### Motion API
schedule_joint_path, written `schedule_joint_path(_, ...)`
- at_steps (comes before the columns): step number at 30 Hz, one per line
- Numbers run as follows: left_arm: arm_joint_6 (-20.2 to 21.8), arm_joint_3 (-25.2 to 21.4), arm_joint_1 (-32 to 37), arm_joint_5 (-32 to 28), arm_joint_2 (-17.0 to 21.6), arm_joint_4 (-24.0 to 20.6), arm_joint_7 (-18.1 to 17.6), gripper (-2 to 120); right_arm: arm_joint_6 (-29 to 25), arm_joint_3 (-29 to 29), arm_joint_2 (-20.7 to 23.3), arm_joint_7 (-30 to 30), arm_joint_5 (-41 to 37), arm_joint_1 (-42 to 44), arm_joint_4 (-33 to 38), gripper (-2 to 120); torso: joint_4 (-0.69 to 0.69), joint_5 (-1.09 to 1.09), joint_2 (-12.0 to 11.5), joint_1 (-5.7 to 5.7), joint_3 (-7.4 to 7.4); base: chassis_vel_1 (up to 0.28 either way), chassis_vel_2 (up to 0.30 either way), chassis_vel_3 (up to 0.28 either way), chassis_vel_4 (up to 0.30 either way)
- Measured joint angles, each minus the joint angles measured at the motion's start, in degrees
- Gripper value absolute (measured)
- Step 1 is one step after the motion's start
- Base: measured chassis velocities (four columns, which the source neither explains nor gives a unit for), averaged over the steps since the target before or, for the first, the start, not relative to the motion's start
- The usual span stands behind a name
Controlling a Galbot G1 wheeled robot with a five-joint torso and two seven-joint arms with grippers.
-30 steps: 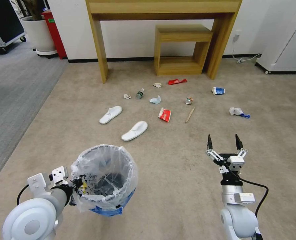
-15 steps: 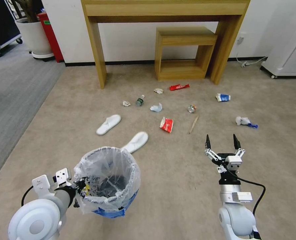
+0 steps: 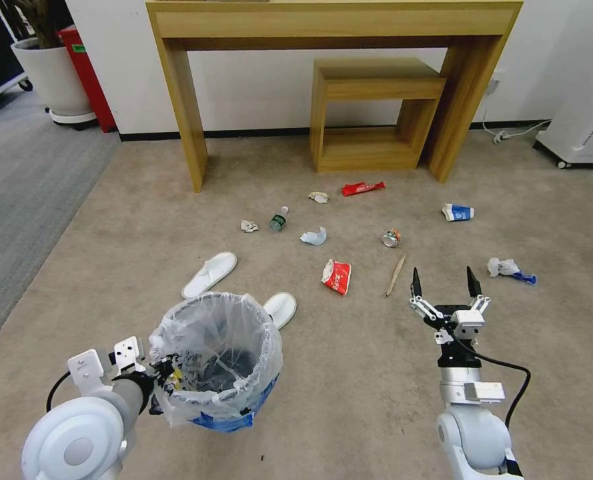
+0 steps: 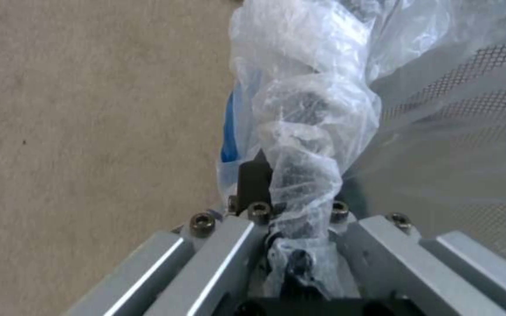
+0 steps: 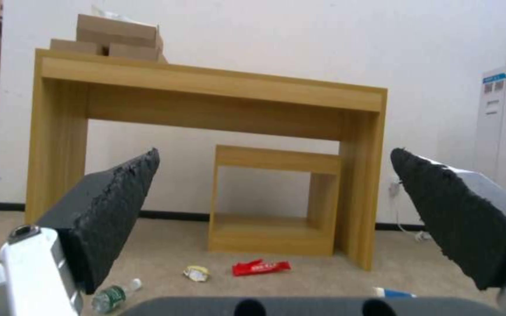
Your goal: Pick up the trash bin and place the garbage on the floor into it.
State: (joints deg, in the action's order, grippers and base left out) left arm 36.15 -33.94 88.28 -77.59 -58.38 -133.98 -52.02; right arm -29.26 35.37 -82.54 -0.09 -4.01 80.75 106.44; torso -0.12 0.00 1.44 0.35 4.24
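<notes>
Wall (image 3: 269, 87): white, dark baseboard.
Floor (image 3: 349, 387): beige carpet; grey carpet (image 3: 16, 193) far left.
Furniture: tall wooden table (image 3: 329, 20), small wooden shelf (image 3: 369, 110) beneath.

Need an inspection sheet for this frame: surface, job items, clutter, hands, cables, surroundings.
Surface: beige carpet, litter scattered ahead.
Job items: bin, bag-lined, held at its rim; slipper, second slipper partly behind bin; red wrappers; can; bottle; carton; stick.
Clutter: paper scraps.
Hands: left hand shut on bin bag; right hand open, empty.
Cables: black cable on right arm; wall cord.
Surroundings: wooden table, small shelf, planter.
</notes>
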Motion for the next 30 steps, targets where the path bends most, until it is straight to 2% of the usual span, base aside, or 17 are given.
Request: schedule_joint_path(30, -0.23, 1.2, 0.67, 0.53, -0.5, -0.45, -0.27, 0, -0.63, 0.15, -0.3, 0.36, 1.21, 0.45, 0.04, 100, 0.0, 0.01, 0.0, 0.02, 0.01, 0.003, -0.002, -0.004, 0.003)
